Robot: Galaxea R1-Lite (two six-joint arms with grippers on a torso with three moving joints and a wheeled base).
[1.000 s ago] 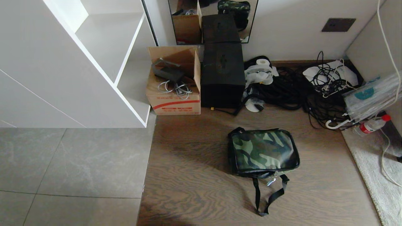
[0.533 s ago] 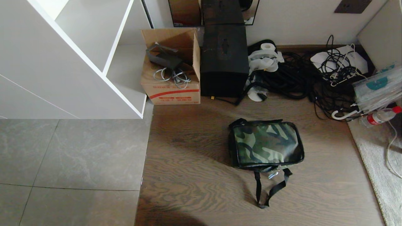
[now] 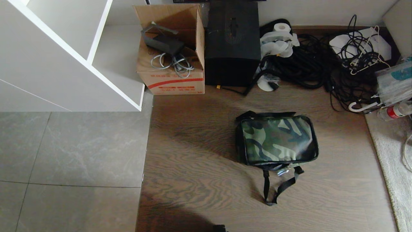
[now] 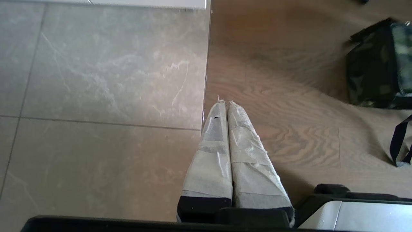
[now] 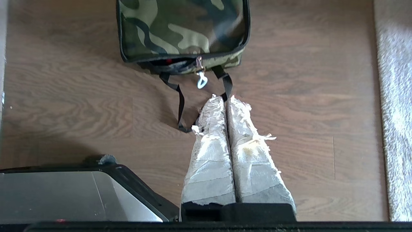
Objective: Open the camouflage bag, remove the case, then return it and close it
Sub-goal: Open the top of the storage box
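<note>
The camouflage bag (image 3: pixel 276 140) is seen partly unzipped on the wood floor (image 3: pixel 199 167), just ahead of the clenched, empty right claw (image 5: pixel 226 98), w/ the left claw (image 4: pixel 225 103) likewise clenched, further off.

The floor is split: grey tile (image 3: pixel 74 151) on the left, dark wood planks (image 3: pixel 199 154) on the right, plus a pale rug (image 3: pixel 391 151) at the far right edge. On the wood sits the camouflage bag (image 3: pixel 276 140), partly unzipped, its black strap (image 3: pixel 278 188) trailing loose. Along the wall there's a cardboard box (image 3: pixel 172 80), a big black box (image 3: pixel 232 42), a messy cable pile (image 3: pixel 322 71) and a bottle (image 3: pixel 395 111).
</note>
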